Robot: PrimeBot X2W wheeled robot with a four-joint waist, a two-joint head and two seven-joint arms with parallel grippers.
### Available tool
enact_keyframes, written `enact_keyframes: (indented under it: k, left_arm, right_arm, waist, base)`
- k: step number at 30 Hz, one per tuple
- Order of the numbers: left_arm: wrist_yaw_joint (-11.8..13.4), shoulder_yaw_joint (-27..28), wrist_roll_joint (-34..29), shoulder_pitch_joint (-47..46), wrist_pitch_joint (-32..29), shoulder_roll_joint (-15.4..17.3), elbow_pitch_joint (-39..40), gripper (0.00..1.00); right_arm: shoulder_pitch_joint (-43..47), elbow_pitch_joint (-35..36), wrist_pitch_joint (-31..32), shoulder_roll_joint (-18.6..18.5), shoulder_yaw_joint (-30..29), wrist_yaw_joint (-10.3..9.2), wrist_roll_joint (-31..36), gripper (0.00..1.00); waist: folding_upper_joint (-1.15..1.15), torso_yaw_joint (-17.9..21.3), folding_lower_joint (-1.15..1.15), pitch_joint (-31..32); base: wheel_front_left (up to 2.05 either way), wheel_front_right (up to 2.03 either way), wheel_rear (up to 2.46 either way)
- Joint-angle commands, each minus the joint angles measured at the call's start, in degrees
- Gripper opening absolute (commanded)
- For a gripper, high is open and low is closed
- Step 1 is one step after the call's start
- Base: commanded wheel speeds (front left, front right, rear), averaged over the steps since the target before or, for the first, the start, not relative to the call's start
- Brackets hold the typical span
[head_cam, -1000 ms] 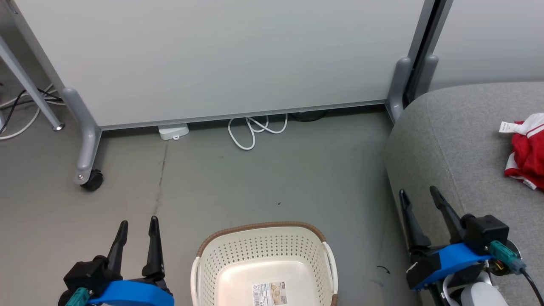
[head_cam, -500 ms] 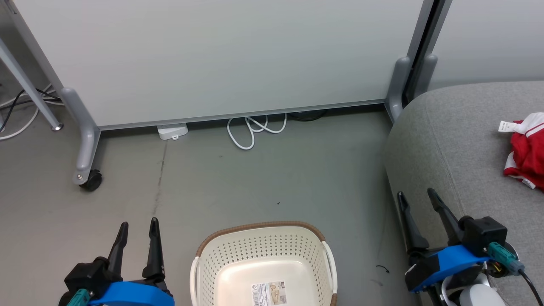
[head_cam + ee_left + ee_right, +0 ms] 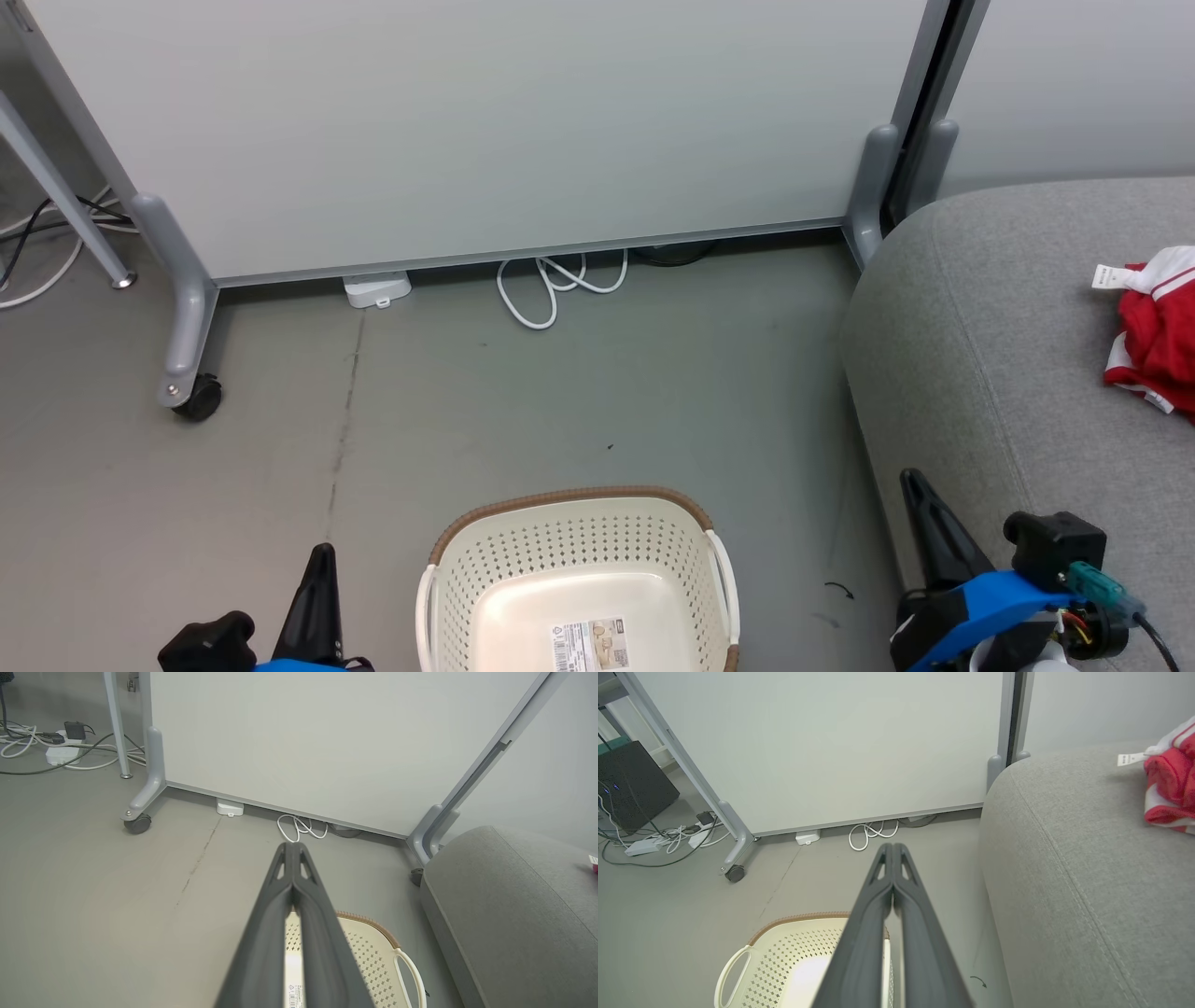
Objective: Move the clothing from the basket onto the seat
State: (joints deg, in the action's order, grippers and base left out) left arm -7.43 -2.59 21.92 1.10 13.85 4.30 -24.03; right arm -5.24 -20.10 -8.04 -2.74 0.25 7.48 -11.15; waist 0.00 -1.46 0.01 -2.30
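clothing (image 3: 1158, 327): red bundle with white stripes and a white tag, lying on the seat (image 3: 1008, 327), well ahead of the right gripper (image 3: 910, 481) and off to its right. the head view's edge cuts the bundle off, so cannot tell whether it is one piece or two. seat: light grey upholstery with a rounded corner, seam visible in the right wrist view, just to the right of the right gripper. its near corner is beside that gripper's fingers; contact cannot be told. pale partition panel (image 3: 485, 131): stands on grey legs, well ahead of both grippers, spanning the width between them. grey floor (image 3: 560, 392): lies under and ahead of both grippers. basket (image 3: 569, 497): cream, perforated, brown rim, on the floor between the two grippers, nearer the left gripper (image 3: 322, 560). its pale bottom shows a printed label (image 3: 588, 644). left gripper: both fingers pressed together along their length, nothing between them, tips pointing toward the panel. right gripper: likewise fully closed on nothing, fingers meeting at the tips in its own wrist view. white cable (image 3: 551, 289): looped at the panel's foot, ahead of the gap between the grippers. white box (image 3: 376, 289): ahead of the left gripper, beside the cable. black caster (image 3: 198, 397): ahead of the left gripper, to its left.
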Motion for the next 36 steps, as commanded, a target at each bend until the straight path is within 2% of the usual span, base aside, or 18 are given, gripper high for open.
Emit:
enact_keyframes:
  k: [1,20,36]
  left_arm:
    - [0.0,0.5,2.6,-1.1,-0.6,0.2,1.2,0.0]
    - [0.0,2.7,19.5,-2.8,-5.5,-0.2,3.5,0.0]
    - [0.0,4.1,30.4,-3.9,-8.7,-0.5,5.0,0.0]
  right_arm:
    - [-0.7,1.0,0.6,-0.1,-0.4,0.0,-3.1,0.0]
    - [-0.8,2.5,3.9,-0.1,-1.9,0.0,-22.6,0.0]
    - [-0.9,3.4,6.2,-0.1,-3.0,0.01,-35.2,0.0]
  waist:
    - [0.0,0.0,0.0,0.0]
    - [0.0,0.2,0.0,0.4]
    - [0.0,0.4,-0.01,0.6]
  base:
    - [0.0,0.0,0.0]
    - [0.0,0.0,0.0]
    - [0.0,0.0,0.0]
